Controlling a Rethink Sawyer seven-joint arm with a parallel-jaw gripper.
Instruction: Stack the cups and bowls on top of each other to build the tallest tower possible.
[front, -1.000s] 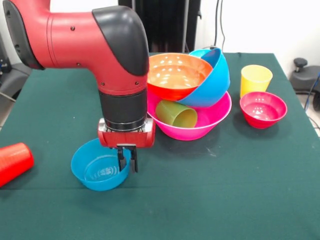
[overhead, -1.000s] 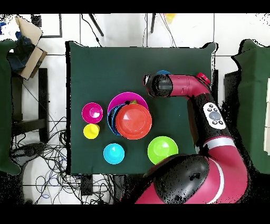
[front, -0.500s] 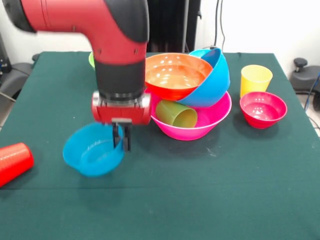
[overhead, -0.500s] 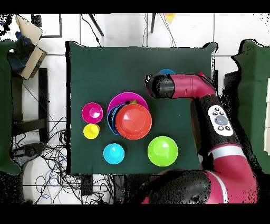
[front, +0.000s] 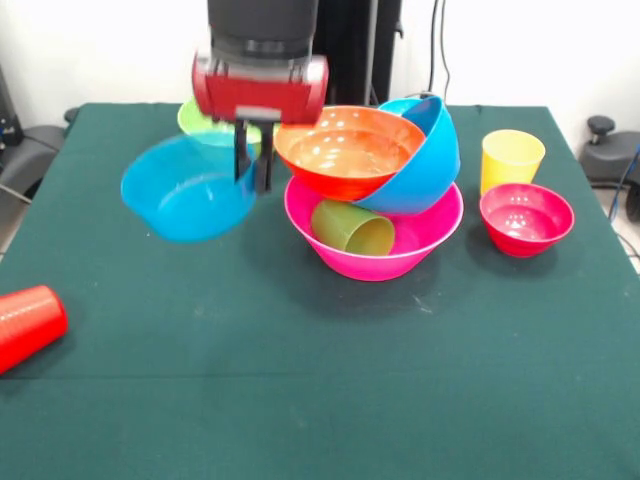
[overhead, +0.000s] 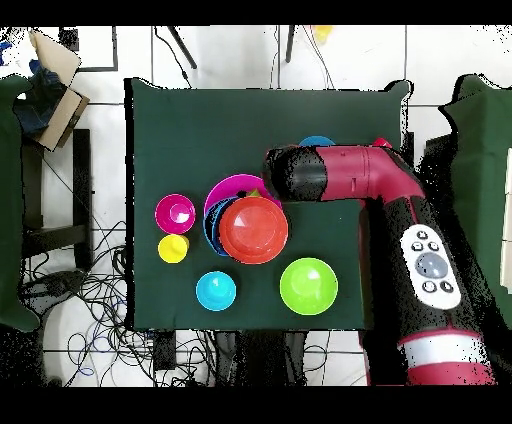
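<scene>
My gripper (front: 252, 165) is shut on the rim of the small translucent blue bowl (front: 186, 203) and holds it tilted, well above the table, just left of the tower. In the overhead view only a sliver of this bowl (overhead: 318, 142) shows past the arm. The tower's base is the pink bowl (front: 400, 252). In it lie the green cup (front: 352, 228) on its side, the large blue bowl (front: 428, 160) tilted, and the orange bowl (front: 345, 150) on top, which also shows in the overhead view (overhead: 253, 229).
The yellow cup (front: 511, 157) and the magenta-red bowl (front: 526, 218) stand right of the tower. The red cup (front: 28, 322) lies on its side at the left edge. The lime green bowl (overhead: 308, 285) and the cyan bowl (overhead: 216, 290) stand near the robot's side.
My gripper has risen from the table with the small blue bowl in it, drawing back toward the robot. It is now level with the tower's top.
</scene>
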